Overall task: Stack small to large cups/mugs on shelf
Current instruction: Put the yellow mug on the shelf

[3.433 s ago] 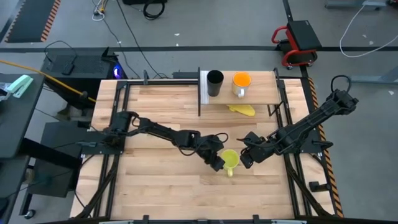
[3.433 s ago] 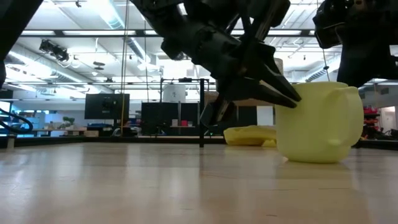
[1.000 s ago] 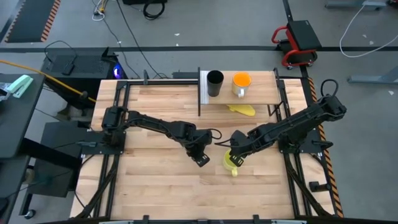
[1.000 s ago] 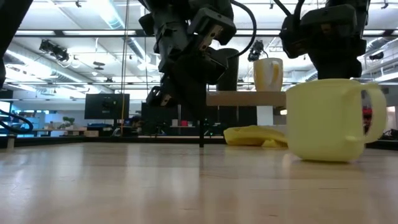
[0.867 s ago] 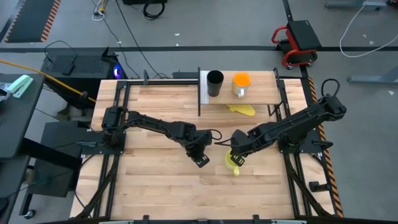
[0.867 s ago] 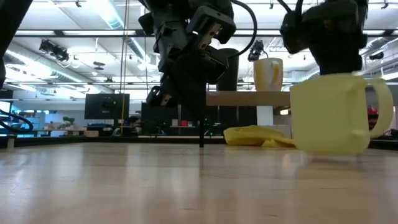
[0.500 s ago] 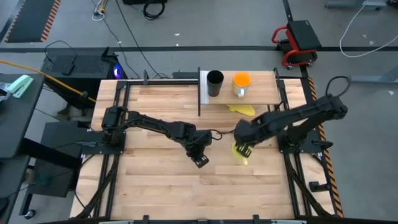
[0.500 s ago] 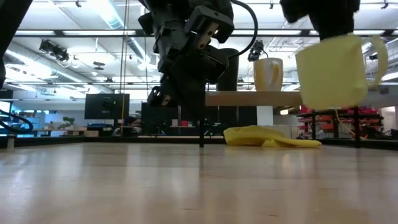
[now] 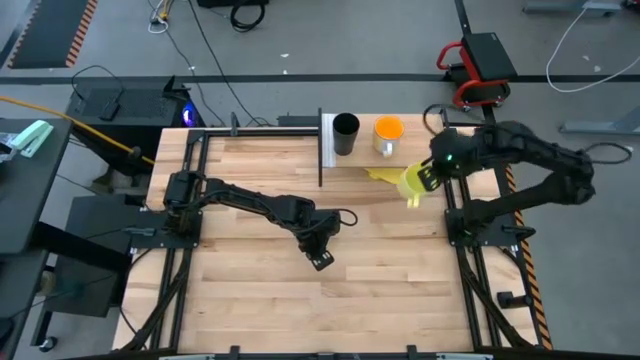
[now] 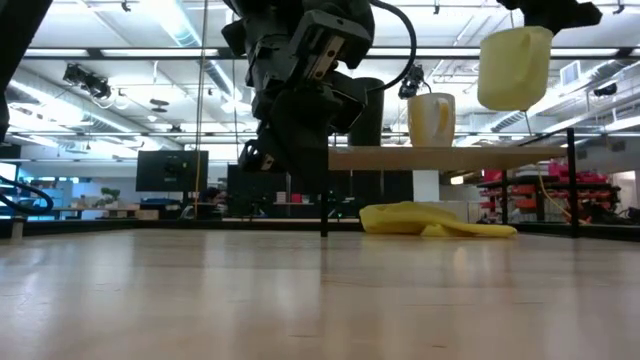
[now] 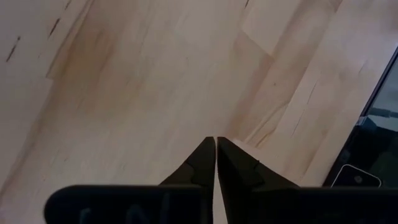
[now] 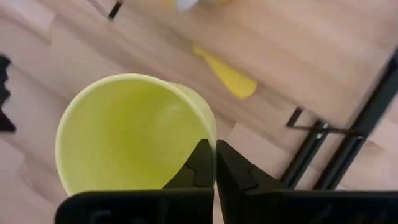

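The right hand point(image 9: 424, 178) grips the rim of the yellow mug point(image 9: 413, 184) and holds it in the air, clear of the desk point(image 9: 250, 290); its two dark fingers point(image 12: 205, 167) are pinched together over the mug's wall, one inside and one outside; in the low view the mug point(image 10: 514, 66) hangs above the level of the shelf point(image 10: 450, 155), tilted, near the shelf's right end; from above it sits just beside the front edge of the shelf point(image 9: 425, 150), over the flat yellow object point(image 9: 385, 176) that lies on the desk partly under the board; on the shelf the black cup point(image 9: 345, 134) stands next to the white end panel point(image 9: 327, 141), and the orange mug point(image 9: 388, 134) stands a little to its right, the two apart from each other; the left hand point(image 9: 321, 258) rests low over the middle of the desk, well apart from the shelf, its fingertips point(image 11: 207, 157) closed to a narrow slit and holding nothing.
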Motion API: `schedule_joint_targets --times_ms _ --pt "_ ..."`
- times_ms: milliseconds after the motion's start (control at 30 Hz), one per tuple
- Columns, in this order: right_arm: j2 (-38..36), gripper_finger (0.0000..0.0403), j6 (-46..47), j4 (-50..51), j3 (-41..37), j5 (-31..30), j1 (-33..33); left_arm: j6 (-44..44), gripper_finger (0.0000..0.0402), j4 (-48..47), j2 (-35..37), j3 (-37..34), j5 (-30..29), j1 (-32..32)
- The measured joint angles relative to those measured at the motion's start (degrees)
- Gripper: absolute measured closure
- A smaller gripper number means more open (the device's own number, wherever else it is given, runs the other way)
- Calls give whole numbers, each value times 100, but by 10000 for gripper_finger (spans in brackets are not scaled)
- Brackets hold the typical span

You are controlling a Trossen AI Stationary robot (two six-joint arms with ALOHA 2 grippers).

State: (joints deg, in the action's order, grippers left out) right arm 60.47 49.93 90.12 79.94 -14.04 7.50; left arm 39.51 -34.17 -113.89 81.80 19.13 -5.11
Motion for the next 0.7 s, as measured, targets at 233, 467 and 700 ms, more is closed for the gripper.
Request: schedule_joint_targets --times_ms 233,467,700 --pt "157 399 -1267 -14 412 -39 1340 -18 388 -13 0 0 -2 51" --pt "666 399 -2830 -19 736 9 2914 -14 384 -13 0 0 -2 83" --pt "1016 399 -4208 -4 958 645 4322 -16 379 -13 0 0 -2 81"
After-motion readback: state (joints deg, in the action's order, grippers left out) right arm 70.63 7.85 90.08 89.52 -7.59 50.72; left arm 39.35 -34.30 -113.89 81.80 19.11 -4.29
